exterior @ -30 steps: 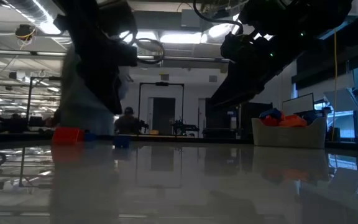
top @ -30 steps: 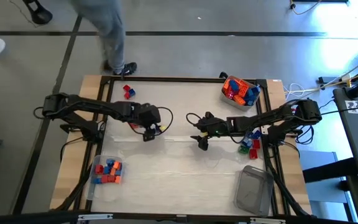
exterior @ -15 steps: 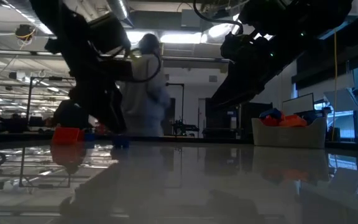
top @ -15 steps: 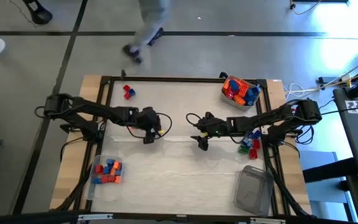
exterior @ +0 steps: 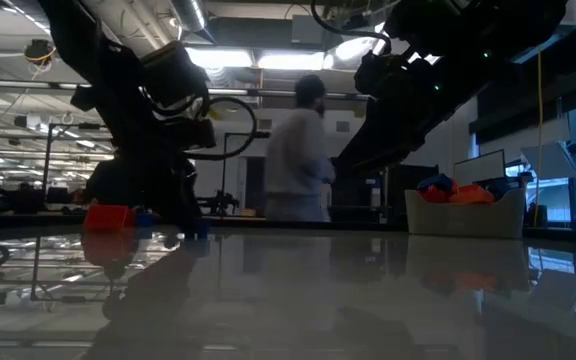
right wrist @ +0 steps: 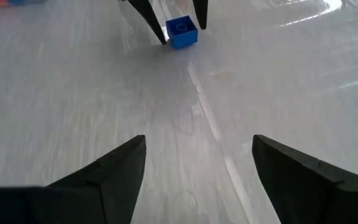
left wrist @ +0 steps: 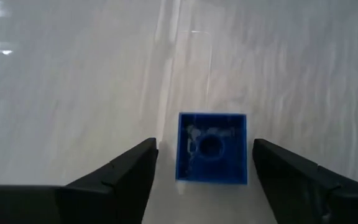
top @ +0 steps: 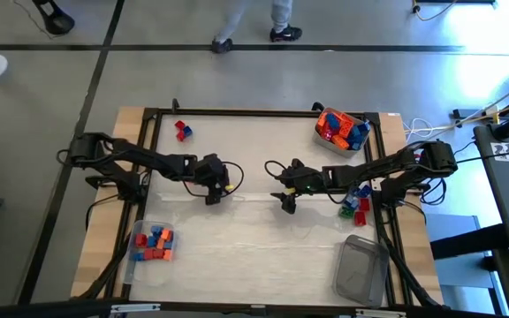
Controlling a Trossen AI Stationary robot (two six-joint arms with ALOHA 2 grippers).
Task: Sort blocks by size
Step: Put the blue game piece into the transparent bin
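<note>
**Blue brick sits between the left arm's spread fingers, not gripped**

The left gripper [top: 213, 196] is down at the table [top: 254, 256] near its middle. In the left wrist view its two dark fingers [left wrist: 120, 177] stand wide apart, and a small blue block [left wrist: 212, 148] lies on the white surface between them. It rests nearer one finger than the other, with table showing on both sides, so neither finger touches it. The right wrist view shows the same blue block from across the table, hollow underside up, right at the left arm's two fingertips.

The right gripper [top: 288, 202] hovers just over the table a little way from the left one, pointing toward it. Its fingers [right wrist: 114, 174] are also spread wide and carry nothing; only bare table lies between them.

Other blocks lie well away from both grippers. Three small ones, two red and one blue [top: 182, 130], sit near the far left corner. An opaque light grey tub [top: 347, 144] at the far right corner holds a heap of orange, red and blue blocks [top: 341, 128]. A clear tub [top: 140, 232] at the near left edge holds red, orange and blue ones [top: 154, 244]. A few loose blocks [top: 354, 204], green, red and blue, lie by the right edge under the right arm. A second clear tub [top: 360, 269] stands at the near right.

A person [exterior: 298, 160] walks past beyond the table's far side.
</note>
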